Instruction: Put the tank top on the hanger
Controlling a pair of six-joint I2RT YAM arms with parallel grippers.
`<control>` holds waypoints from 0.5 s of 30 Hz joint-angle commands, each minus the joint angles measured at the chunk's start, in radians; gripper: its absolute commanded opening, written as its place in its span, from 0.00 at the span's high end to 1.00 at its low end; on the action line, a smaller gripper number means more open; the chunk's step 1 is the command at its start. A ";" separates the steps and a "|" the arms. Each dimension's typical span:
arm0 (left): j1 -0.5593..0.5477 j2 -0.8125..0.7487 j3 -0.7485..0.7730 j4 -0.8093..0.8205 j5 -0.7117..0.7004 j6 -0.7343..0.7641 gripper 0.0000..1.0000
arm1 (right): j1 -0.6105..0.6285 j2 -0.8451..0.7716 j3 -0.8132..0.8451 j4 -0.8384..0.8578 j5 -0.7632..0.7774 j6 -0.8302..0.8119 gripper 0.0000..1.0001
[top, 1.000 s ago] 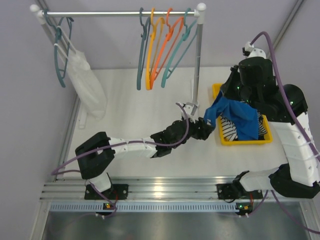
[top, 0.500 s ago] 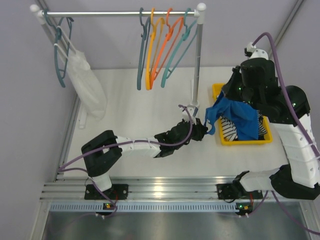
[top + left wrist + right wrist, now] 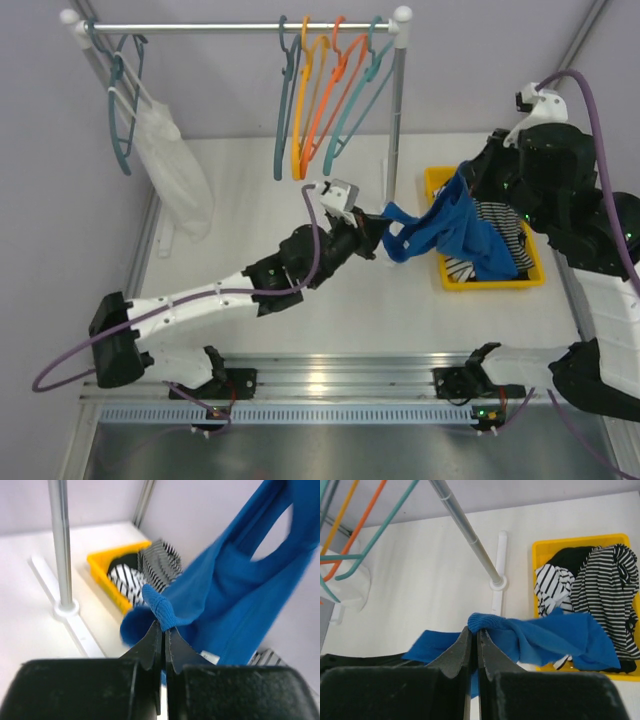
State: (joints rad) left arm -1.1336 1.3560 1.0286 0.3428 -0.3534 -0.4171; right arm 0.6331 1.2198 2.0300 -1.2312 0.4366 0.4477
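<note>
The royal-blue tank top (image 3: 445, 228) hangs stretched between both grippers, above the table beside the yellow basket. My left gripper (image 3: 386, 238) is shut on a bunched edge at its left end. In the left wrist view, the left gripper (image 3: 163, 628) pinches a blue fold, and the tank top (image 3: 235, 595) spreads up to the right. My right gripper (image 3: 467, 180) holds the upper right end. In the right wrist view, the right gripper (image 3: 475, 633) is shut on a ribbed fold of the tank top (image 3: 555, 636). The slate-teal hanger (image 3: 279, 130) hangs on the rail, apart from both grippers.
A yellow basket (image 3: 437, 180) at the right holds black-and-white striped garments (image 3: 500, 215). The rack's upright post (image 3: 396, 120) stands just behind the left gripper. Orange and teal hangers (image 3: 330, 100) crowd the rail. A white garment (image 3: 175, 165) hangs at far left.
The left gripper has shut on the tank top and drawn it left and upward. The right arm rose and shifted right, so the top now spans both grippers.
</note>
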 commanded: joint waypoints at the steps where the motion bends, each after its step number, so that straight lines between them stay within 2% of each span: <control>1: -0.002 -0.113 0.126 -0.102 -0.019 0.135 1.00 | 0.020 -0.045 0.041 0.160 -0.042 -0.096 1.00; 8: -0.002 -0.163 0.414 -0.293 0.011 0.268 1.00 | 0.020 -0.039 0.128 0.329 -0.151 -0.196 1.00; 15: -0.003 -0.112 0.708 -0.456 0.002 0.353 1.00 | 0.020 -0.039 0.157 0.487 -0.217 -0.218 1.00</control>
State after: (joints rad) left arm -1.1336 1.2293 1.6268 -0.0311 -0.3534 -0.1368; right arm 0.6369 1.1843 2.1567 -0.8917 0.2634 0.2626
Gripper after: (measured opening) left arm 0.024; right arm 0.019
